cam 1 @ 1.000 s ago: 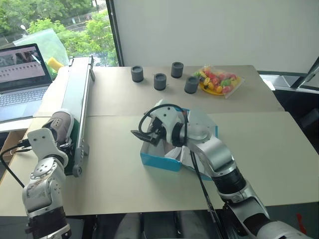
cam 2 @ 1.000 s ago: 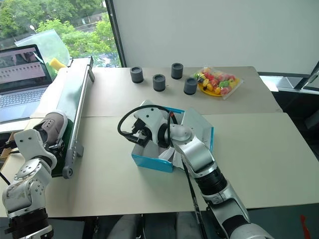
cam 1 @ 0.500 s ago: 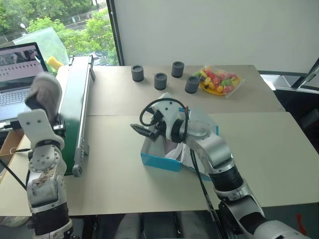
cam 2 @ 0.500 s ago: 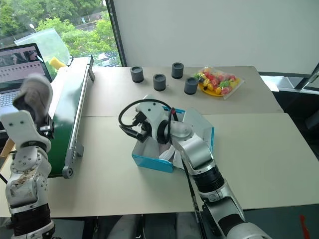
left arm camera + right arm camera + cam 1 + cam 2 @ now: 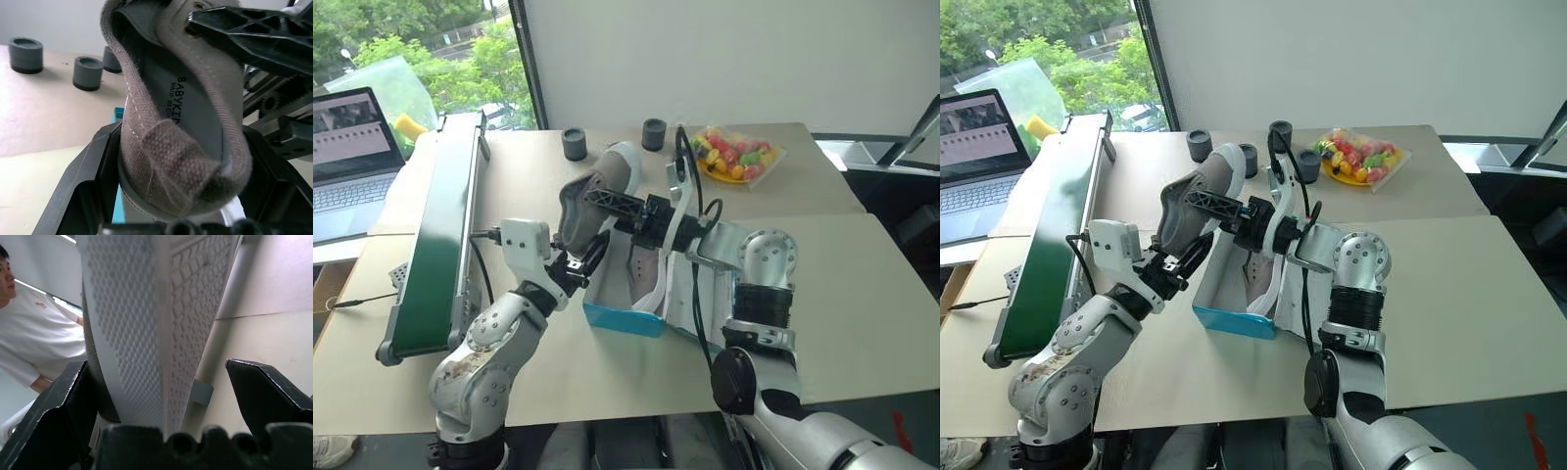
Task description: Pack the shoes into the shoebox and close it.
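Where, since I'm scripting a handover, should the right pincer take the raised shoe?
The midfoot, across its width, from the sole side: the left pincer clamps the heel of the shoe, and the sole faces the open right pincer, which straddles it there.

We see a laptop (image 5: 350, 147) beside the green conveyor (image 5: 435, 240) on the tabletop (image 5: 862, 294), dark cups (image 5: 575, 143) and bagged sweets (image 5: 736, 155) farther back, and a person (image 5: 34, 342) in white.
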{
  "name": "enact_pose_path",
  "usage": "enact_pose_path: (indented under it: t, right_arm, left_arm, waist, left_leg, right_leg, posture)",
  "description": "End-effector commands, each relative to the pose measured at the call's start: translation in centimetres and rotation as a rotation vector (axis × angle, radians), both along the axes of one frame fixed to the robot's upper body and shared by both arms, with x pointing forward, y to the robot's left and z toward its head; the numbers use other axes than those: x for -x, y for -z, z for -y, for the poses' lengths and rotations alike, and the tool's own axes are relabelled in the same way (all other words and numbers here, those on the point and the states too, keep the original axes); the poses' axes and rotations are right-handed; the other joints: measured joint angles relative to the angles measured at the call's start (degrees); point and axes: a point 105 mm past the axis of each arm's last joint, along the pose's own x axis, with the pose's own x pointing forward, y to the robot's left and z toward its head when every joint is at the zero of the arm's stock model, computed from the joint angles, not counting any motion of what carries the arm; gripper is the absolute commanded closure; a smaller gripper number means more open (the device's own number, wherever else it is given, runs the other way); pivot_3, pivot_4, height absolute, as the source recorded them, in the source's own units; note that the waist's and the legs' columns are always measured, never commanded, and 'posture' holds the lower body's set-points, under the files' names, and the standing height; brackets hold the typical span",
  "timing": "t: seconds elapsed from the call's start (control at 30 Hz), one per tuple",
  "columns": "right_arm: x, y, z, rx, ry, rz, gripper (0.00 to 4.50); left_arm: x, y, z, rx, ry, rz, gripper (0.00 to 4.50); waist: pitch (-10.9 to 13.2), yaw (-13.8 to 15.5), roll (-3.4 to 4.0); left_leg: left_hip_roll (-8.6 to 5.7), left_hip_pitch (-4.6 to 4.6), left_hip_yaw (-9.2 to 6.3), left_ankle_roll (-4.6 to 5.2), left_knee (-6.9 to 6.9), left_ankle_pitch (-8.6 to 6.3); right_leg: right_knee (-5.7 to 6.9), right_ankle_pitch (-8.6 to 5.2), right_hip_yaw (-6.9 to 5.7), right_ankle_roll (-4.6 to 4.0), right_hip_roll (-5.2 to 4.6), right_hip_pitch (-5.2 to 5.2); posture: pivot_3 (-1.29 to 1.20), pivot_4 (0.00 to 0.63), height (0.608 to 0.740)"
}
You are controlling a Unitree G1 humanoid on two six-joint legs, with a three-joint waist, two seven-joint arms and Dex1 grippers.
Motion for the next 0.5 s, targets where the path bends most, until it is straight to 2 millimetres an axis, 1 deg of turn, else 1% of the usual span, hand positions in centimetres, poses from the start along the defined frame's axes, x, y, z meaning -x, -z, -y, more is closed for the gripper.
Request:
enact_pose_path:
  t: [0.03, 0.17, 0.23, 0.27, 0.33, 0.37, 0.4, 0.43, 0.5]
  right_arm:
    - [0.74, -2.80, -2.22, -0.076, -0.042, 0.046, 0.00]
    - [0.71, -2.97, -2.41, -0.083, -0.017, 0.041, 0.00]
    - [0.67, -2.89, -2.44, -0.079, 0.001, 0.036, 0.52]
    - [0.69, -2.86, -2.45, -0.079, 0.007, 0.035, 0.69]
    - [0.79, -2.88, -2.51, -0.082, 0.015, 0.033, 1.38]
    - [0.84, -2.90, -2.53, -0.084, 0.016, 0.032, 1.62]
    - [0.95, -2.96, -2.59, -0.086, 0.015, 0.033, 2.05]
    - [1.04, -3.01, -2.64, -0.087, 0.014, 0.033, 2.32]
    - [1.19, -3.06, -2.76, -0.087, 0.011, 0.035, 3.01]
  left_arm:
    - [0.52, -1.94, 0.42, -0.007, 0.037, 0.076, 1.73]
    - [0.34, -2.03, 0.56, -0.013, 0.040, 0.073, 1.73]
    - [0.21, -1.90, 0.46, -0.031, 0.032, 0.069, 1.74]
    - [0.12, -1.73, 0.35, -0.043, 0.026, 0.065, 1.74]
    - [0.03, -1.52, 0.24, -0.058, 0.021, 0.059, 1.74]
    - [0.02, -1.49, 0.22, -0.060, 0.021, 0.058, 1.74]
    - [0.00, -1.48, 0.21, -0.064, 0.021, 0.057, 1.74]
    - [-0.01, -1.47, 0.20, -0.068, 0.021, 0.057, 1.74]
    - [-0.04, -1.41, 0.21, -0.073, 0.022, 0.054, 1.74]
  waist:
    - [0.00, 0.09, 0.00]
    - [0.00, 0.54, 0.00]
    - [0.00, 0.66, 0.00]
    - [0.00, 0.67, 0.00]
    - [0.00, 0.68, 0.00]
    - [0.00, 0.72, 0.00]
    - [0.00, 0.78, 0.00]
    - [0.00, 0.85, 0.00]
    - [0.00, 0.89, 0.00]
  left_leg:
    - [-0.02, 0.01, 0.02, 0.00, 0.03, 0.00]
    - [-0.05, -0.02, 0.02, 0.00, 0.08, 0.00]
    - [-0.05, -0.05, 0.02, 0.00, 0.08, 0.00]
    - [-0.05, -0.05, 0.02, 0.00, 0.07, 0.00]
    - [-0.04, -0.05, 0.02, 0.00, 0.07, 0.00]
    - [-0.04, -0.05, 0.02, 0.00, 0.07, 0.00]
    - [-0.05, -0.04, 0.02, 0.00, 0.07, 0.00]
    - [-0.04, -0.04, 0.02, 0.00, 0.07, 0.00]
    - [-0.05, -0.04, 0.02, 0.00, 0.07, 0.00]
  right_leg:
    - [-0.01, 0.00, -0.02, 0.01, -0.01, 0.05]
    - [-0.10, -0.01, -0.07, 0.05, -0.03, 0.11]
    - [-0.11, -0.02, -0.08, 0.05, -0.03, 0.08]
    - [-0.11, -0.02, -0.08, 0.05, -0.03, 0.08]
    - [-0.10, -0.02, -0.07, 0.05, -0.02, 0.08]
    - [-0.10, -0.02, -0.07, 0.05, -0.02, 0.08]
    - [-0.10, -0.02, -0.07, 0.05, -0.03, 0.08]
    - [-0.10, -0.02, -0.07, 0.05, -0.03, 0.09]
    - [-0.11, -0.02, -0.08, 0.05, -0.03, 0.09]
  posture:
    - [0.00, 0.150, 0.740]
    - [0.00, 0.150, 0.740]
    - [0.00, 0.150, 0.740]
    - [0.00, 0.150, 0.740]
    - [0.00, 0.150, 0.740]
    - [0.00, 0.150, 0.740]
    - [0.00, 0.150, 0.740]
    - [0.00, 0.150, 0.740]
    - [0.00, 0.150, 0.740]
